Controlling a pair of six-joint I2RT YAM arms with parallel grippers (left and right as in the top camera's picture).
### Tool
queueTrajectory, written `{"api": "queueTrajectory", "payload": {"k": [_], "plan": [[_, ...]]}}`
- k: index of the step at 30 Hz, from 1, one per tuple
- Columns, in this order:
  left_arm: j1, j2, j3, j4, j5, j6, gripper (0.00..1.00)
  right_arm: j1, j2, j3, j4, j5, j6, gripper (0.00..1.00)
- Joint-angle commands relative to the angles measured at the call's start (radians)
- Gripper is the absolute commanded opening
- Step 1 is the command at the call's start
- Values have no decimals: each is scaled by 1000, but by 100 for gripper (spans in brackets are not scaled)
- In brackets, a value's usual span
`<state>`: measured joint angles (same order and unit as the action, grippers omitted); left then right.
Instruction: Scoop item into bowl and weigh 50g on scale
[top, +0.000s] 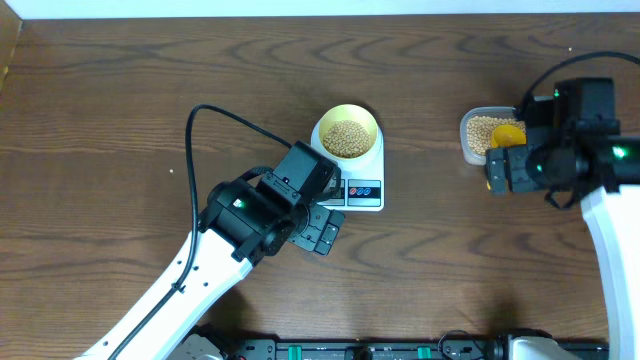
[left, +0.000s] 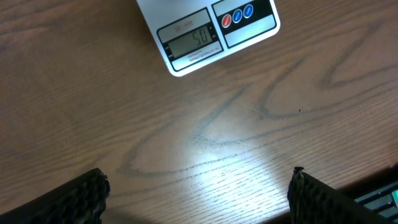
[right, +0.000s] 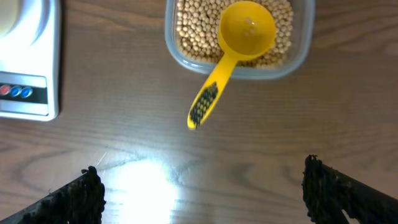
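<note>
Tan beans fill the pale-yellow bowl, which stands on the white scale. In the left wrist view the scale's display reads 50. My left gripper hovers open just in front of the scale, with only bare wood between its fingers. A yellow scoop lies free, its cup on the beans in the clear tub and its handle sticking out over the rim. My right gripper is open, drawn back from the handle and apart from it.
The tub stands to the right of the scale, about a hand's width away. The left arm's black cable loops over the table to the left of the scale. Dark equipment lines the front edge.
</note>
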<state>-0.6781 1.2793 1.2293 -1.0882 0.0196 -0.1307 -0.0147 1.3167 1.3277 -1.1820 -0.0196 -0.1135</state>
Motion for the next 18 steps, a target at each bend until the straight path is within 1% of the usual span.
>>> {"api": "queueTrajectory", "payload": {"k": [1,4,8,13,18], "plan": [[-2,-4,24,0,-13,5,94,-5,-127,-11,-23,-10,21,99],[-2,-4,24,0,-13,5,94,-13,-256,-77,5,-10,53,99],[-2,-4,24,0,-13,5,94,-39,-471,-285,151,-9,139,99],[-2,-4,24,0,-13,5,94,-56,-734,-547,376,-9,143,99],[-2,-4,24,0,-13,5,94,-56,-959,-740,504,-9,143,99]]}}
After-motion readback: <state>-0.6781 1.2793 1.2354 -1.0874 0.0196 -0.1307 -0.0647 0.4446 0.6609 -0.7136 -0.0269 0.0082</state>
